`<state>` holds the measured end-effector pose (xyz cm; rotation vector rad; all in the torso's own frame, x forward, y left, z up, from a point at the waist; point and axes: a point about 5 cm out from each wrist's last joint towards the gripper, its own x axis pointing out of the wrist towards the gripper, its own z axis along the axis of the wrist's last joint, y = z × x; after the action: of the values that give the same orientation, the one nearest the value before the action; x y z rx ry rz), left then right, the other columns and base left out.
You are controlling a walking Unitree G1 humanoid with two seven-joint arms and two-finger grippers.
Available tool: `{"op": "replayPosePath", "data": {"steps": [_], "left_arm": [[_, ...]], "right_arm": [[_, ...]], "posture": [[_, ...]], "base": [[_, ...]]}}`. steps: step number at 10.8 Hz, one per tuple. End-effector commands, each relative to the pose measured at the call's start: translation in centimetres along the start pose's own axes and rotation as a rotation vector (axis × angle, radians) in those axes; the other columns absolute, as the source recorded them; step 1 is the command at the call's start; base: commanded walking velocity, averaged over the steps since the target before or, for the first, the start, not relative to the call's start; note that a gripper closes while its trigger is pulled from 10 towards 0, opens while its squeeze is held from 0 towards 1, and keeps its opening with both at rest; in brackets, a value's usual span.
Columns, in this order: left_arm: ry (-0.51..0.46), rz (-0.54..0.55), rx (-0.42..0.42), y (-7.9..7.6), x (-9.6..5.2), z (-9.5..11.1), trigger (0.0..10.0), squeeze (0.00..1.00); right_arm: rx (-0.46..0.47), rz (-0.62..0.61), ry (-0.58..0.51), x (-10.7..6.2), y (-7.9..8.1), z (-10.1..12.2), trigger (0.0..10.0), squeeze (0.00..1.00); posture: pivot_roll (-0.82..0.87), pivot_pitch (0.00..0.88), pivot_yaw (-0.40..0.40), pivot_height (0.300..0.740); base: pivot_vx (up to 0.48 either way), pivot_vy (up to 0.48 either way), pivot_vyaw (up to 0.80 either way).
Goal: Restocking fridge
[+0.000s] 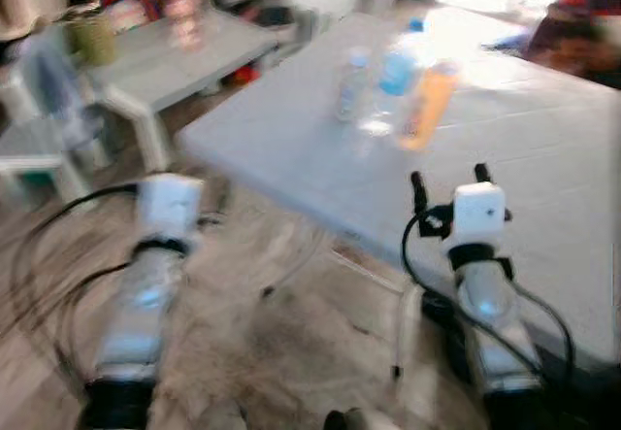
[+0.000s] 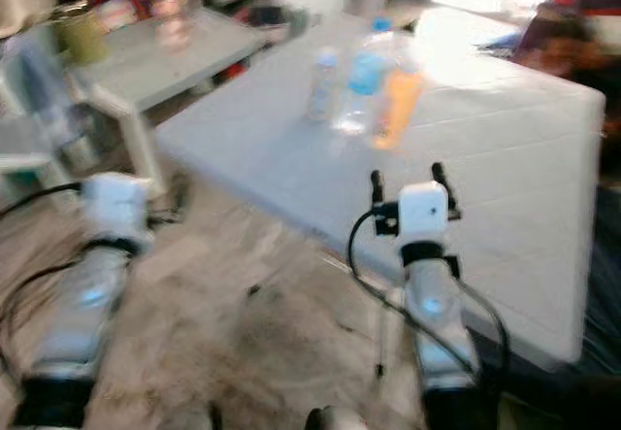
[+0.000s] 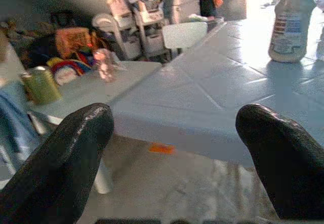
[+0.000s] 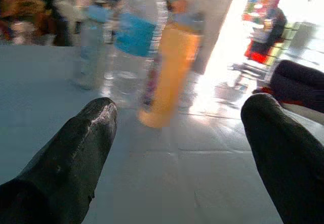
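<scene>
Jaws of right gripper (image 1: pixel 447 183) spread wide and empty, low centre-right of frame, hovering over near edge of white tiled table (image 1: pixel 543 158). Left gripper (image 3: pixel 172 153) likewise parted, holding nothing, at lower left over bare floor, short of table's corner. Ahead, at upper centre of table, three bottles standing upright close together: tall orange juice bottle (image 4: pixel 169 72), clear plastic water bottle with blue label (image 4: pixel 132 47), smaller clear bottle with pale cap (image 1: pixel 353 82). Probably full, so fairly heavy; thin plastic likely to flex, smooth and perhaps slippery. Best taken around mid-body, below the shoulder. Beyond, at upper left, low grey side table (image 1: pixel 184 56) with clutter, blurred.
</scene>
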<state>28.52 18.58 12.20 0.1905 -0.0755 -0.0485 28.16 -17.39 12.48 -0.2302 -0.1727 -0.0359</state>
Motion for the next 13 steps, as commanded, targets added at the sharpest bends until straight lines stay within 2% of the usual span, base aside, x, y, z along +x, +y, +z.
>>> {"op": "replayPosePath", "data": {"steps": [1,2,6,7,9,11,13], "left_arm": [[0.004,0.001,-0.025,-0.3,-0.1,0.0,10.0,0.00],[0.016,0.001,-0.040,-0.4,-0.2,-0.2,10.0,0.00],[0.010,-0.006,-0.056,-1.1,0.1,0.0,10.0,0.00],[0.004,-0.006,-0.056,-1.2,0.1,0.2,10.0,0.00],[0.004,-0.004,-0.056,-1.2,0.1,0.2,10.0,0.00],[0.004,0.005,-0.043,-1.0,0.2,0.2,10.0,0.00],[-0.014,0.004,-0.049,-1.0,0.1,0.4,10.0,0.00]], "right_arm": [[-0.011,-0.015,0.003,-0.2,-0.4,0.1,10.0,0.00],[-0.008,-0.009,0.003,-0.2,-0.2,0.1,10.0,0.00],[0.004,0.035,-0.009,-0.1,0.4,0.4,10.0,0.00],[-0.024,0.060,-0.017,-0.1,0.4,0.6,10.0,0.00],[-0.024,0.061,-0.024,-0.2,0.5,0.7,10.0,0.00],[-0.025,0.091,-0.027,-0.5,0.9,0.7,10.0,0.00],[-0.015,0.090,-0.026,-0.5,0.8,0.6,10.0,0.00]], "posture": [[0.07,0.091,-0.040,0.740],[0.07,0.092,-0.040,0.740],[0.06,0.082,-0.042,0.740],[0.06,0.082,-0.042,0.740],[0.06,0.082,-0.041,0.740],[0.06,0.089,-0.042,0.740],[0.06,0.092,-0.046,0.740]], "base": [[0.311,0.000,-0.80],[0.330,0.000,-0.80],[0.319,0.000,0.00],[0.277,0.000,0.43],[0.247,0.000,0.78],[0.000,0.000,0.73],[0.000,0.000,0.00]]}}
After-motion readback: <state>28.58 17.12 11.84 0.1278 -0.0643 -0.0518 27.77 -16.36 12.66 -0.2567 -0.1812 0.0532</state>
